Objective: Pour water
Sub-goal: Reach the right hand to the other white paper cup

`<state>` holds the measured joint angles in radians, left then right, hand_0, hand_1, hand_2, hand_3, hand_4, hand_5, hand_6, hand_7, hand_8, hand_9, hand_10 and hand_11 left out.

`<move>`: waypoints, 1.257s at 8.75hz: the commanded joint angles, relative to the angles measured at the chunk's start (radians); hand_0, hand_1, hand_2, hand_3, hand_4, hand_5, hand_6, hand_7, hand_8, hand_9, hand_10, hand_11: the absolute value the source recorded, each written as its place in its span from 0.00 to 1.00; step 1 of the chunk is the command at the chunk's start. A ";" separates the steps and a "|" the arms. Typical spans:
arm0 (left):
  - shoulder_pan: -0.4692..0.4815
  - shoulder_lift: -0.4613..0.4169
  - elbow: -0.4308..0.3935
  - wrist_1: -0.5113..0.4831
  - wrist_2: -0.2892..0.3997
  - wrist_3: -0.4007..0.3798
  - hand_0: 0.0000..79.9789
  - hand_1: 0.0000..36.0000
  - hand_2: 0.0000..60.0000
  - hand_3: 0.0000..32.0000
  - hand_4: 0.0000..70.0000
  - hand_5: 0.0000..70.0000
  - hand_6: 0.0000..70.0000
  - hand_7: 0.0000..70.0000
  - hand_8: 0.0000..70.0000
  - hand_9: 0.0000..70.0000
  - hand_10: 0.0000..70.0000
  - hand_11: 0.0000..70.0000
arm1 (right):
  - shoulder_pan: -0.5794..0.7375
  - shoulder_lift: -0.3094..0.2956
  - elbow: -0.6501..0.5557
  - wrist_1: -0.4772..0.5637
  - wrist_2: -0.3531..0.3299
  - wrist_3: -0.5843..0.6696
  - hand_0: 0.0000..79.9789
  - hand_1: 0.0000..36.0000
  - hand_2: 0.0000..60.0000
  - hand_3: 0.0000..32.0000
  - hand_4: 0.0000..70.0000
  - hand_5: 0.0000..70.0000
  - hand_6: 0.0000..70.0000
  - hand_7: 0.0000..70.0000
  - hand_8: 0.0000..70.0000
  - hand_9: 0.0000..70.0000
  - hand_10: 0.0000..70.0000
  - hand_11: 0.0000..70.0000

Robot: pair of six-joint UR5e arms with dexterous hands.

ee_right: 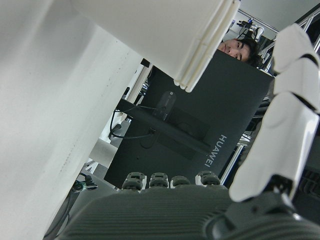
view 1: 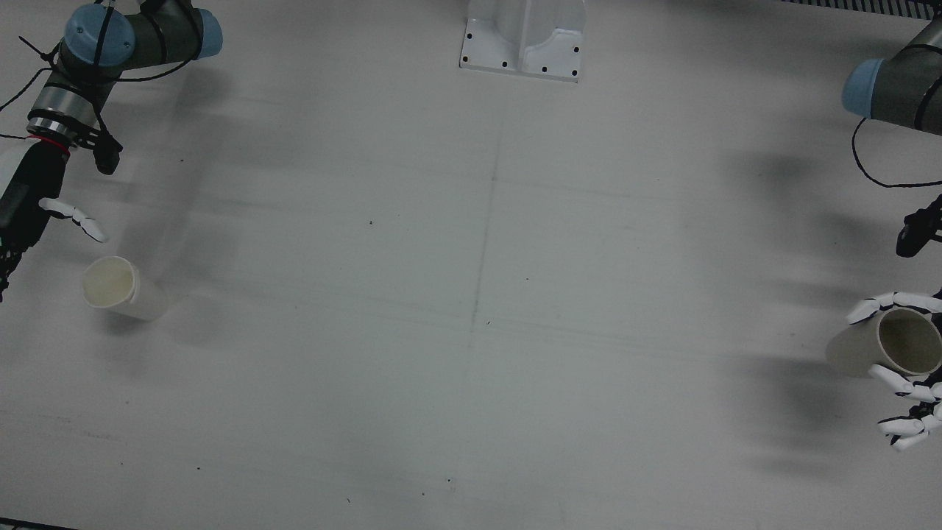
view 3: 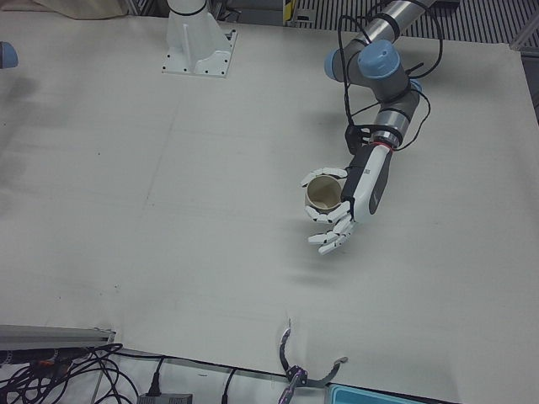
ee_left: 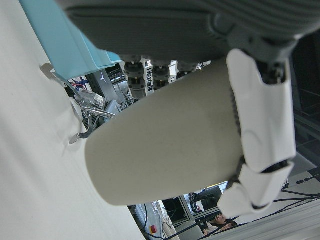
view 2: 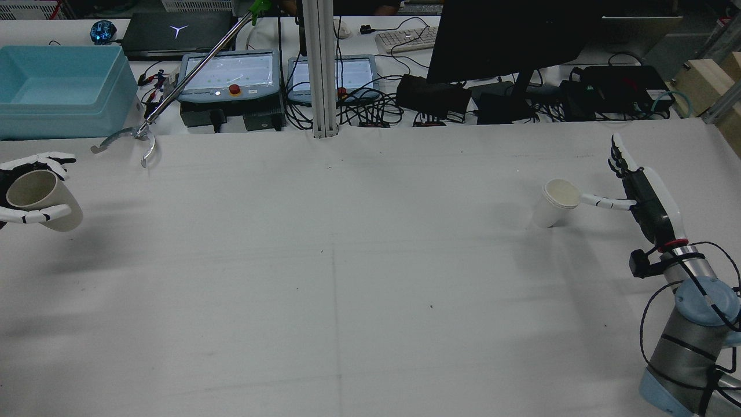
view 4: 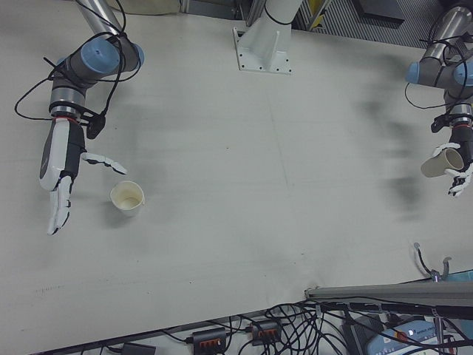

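My left hand (view 2: 23,191) is shut on a beige paper cup (view 2: 43,200), which it holds tilted above the table at the far left of the rear view. The same cup (view 3: 323,194) shows its mouth in the left-front view, with the fingers (ee_left: 260,125) wrapped round its wall. A white cup (view 2: 554,204) stands upright on the table before my right arm. My right hand (view 2: 639,188) is open just beside it, thumb stretched toward its rim, holding nothing. In the right-front view the white cup (view 4: 127,198) sits a little apart from that hand (view 4: 63,166).
The arm pedestal (view 1: 524,38) stands at the table's far middle edge. Beyond the operators' edge are a blue bin (view 2: 58,87), a long grabber tool (view 2: 145,142), two teach pendants (view 2: 228,72) and a dark monitor (view 2: 501,35).
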<state>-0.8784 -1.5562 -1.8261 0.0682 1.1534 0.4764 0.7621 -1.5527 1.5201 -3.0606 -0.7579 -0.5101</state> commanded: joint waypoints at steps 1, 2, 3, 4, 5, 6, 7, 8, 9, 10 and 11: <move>-0.001 0.005 -0.001 0.001 0.000 -0.001 0.66 1.00 1.00 0.00 0.55 0.98 0.23 0.40 0.15 0.25 0.13 0.23 | -0.052 0.006 -0.044 0.005 0.002 0.021 0.58 0.42 0.29 0.00 0.03 0.00 0.00 0.00 0.02 0.05 0.04 0.08; -0.002 0.005 -0.001 0.001 0.000 -0.001 0.66 1.00 1.00 0.00 0.55 0.97 0.23 0.39 0.15 0.25 0.13 0.23 | -0.056 0.008 -0.051 0.003 0.002 0.019 0.58 0.43 0.30 0.00 0.03 0.00 0.00 0.00 0.02 0.05 0.05 0.09; -0.002 0.005 0.002 -0.001 0.000 -0.001 0.65 1.00 1.00 0.00 0.55 0.98 0.23 0.39 0.15 0.25 0.13 0.23 | -0.064 0.023 -0.052 -0.001 0.003 0.016 0.58 0.43 0.30 0.00 0.04 0.00 0.00 0.00 0.02 0.05 0.04 0.09; -0.002 0.005 0.005 0.001 0.000 -0.001 0.65 1.00 1.00 0.00 0.55 0.99 0.23 0.40 0.16 0.25 0.14 0.23 | -0.073 0.032 -0.067 -0.003 0.003 0.013 0.58 0.44 0.32 0.00 0.04 0.00 0.00 0.00 0.02 0.05 0.04 0.09; -0.001 0.005 0.008 0.001 -0.001 -0.001 0.65 1.00 1.00 0.00 0.55 0.98 0.23 0.39 0.16 0.25 0.14 0.23 | -0.073 0.066 -0.102 -0.003 0.002 0.013 0.58 0.45 0.33 0.00 0.06 0.00 0.01 0.00 0.02 0.06 0.05 0.09; -0.001 0.005 0.013 -0.001 -0.001 0.001 0.65 1.00 1.00 0.00 0.54 0.98 0.23 0.39 0.16 0.25 0.14 0.23 | -0.073 0.089 -0.129 -0.003 0.003 0.012 0.58 0.45 0.34 0.00 0.07 0.00 0.02 0.00 0.02 0.06 0.05 0.09; -0.001 0.005 0.014 0.001 0.000 0.001 0.65 1.00 1.00 0.00 0.54 0.98 0.23 0.39 0.16 0.25 0.14 0.23 | -0.073 0.101 -0.135 -0.003 0.003 0.012 0.58 0.46 0.34 0.00 0.07 0.00 0.02 0.00 0.02 0.06 0.04 0.09; -0.001 0.005 0.018 -0.001 -0.001 0.001 0.65 1.00 1.00 0.00 0.54 0.97 0.23 0.39 0.16 0.26 0.14 0.24 | -0.075 0.102 -0.135 -0.003 0.003 0.012 0.59 0.46 0.34 0.00 0.08 0.00 0.02 0.00 0.02 0.06 0.05 0.09; -0.001 0.004 0.024 0.001 -0.001 0.001 0.65 1.00 1.00 0.00 0.53 0.97 0.23 0.39 0.16 0.26 0.14 0.24 | -0.075 0.103 -0.135 -0.003 0.003 0.010 0.59 0.46 0.34 0.00 0.08 0.00 0.03 0.00 0.02 0.06 0.04 0.09; 0.001 0.004 0.027 0.001 -0.001 0.002 0.65 1.00 1.00 0.00 0.53 0.97 0.23 0.39 0.16 0.26 0.14 0.24 | -0.075 0.103 -0.135 -0.003 0.003 0.010 0.59 0.47 0.34 0.00 0.08 0.00 0.03 0.00 0.02 0.06 0.04 0.09; 0.002 0.004 0.033 -0.001 -0.001 0.002 0.65 1.00 1.00 0.00 0.53 0.97 0.23 0.39 0.16 0.26 0.14 0.24 | -0.075 0.108 -0.135 -0.004 0.003 0.010 0.58 0.45 0.34 0.00 0.09 0.00 0.03 0.01 0.02 0.06 0.04 0.09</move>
<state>-0.8783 -1.5517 -1.8042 0.0687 1.1522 0.4775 0.6877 -1.4520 1.3867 -3.0633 -0.7548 -0.4995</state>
